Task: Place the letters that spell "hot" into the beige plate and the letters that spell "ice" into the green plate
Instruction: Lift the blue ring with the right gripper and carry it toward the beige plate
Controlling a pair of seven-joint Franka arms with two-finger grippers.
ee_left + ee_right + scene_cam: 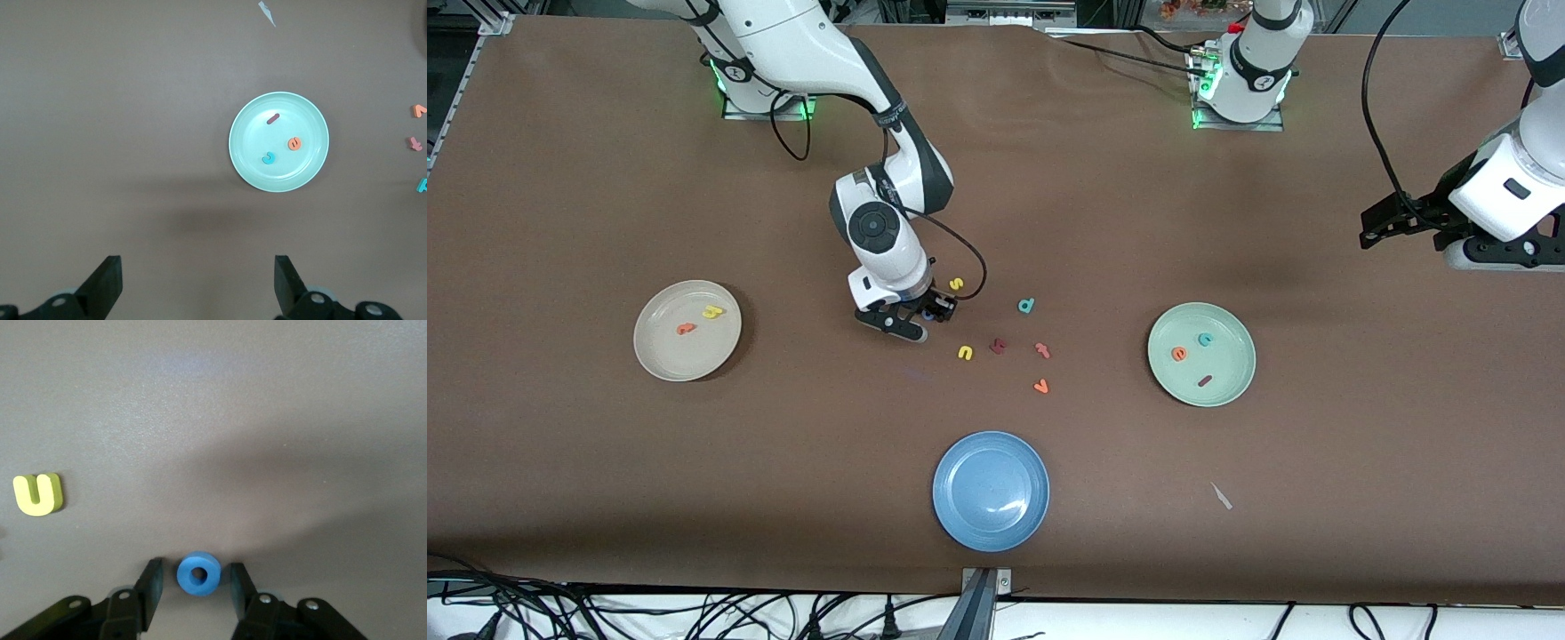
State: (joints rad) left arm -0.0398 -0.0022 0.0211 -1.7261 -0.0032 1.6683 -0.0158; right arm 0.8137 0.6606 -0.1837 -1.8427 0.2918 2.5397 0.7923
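The blue ring "o" point(199, 573) lies flat on the table between the fingers of my right gripper point(195, 565), which is open with a narrow gap on each side of the ring. In the front view this gripper point(925, 313) is low at the table's middle. The beige plate point(660, 356) holds the yellow "h" point(712, 311) and orange "t" point(686, 328). The green plate point(1232, 391) holds the orange "e" point(1179, 354), teal "c" point(1205, 339) and dark red "i" point(1205, 380). My left gripper point(198, 263) waits wide open and empty, raised over the left arm's end of the table.
Loose letters lie beside my right gripper: yellow "s" point(956, 284), teal "d" point(1026, 306), yellow "u" point(965, 353), a dark red letter point(998, 346), a red-orange "t"-like letter point(1042, 350), orange "v" point(1040, 386). A blue plate point(991, 491) sits nearest the front camera. A white scrap point(1221, 496) lies near it.
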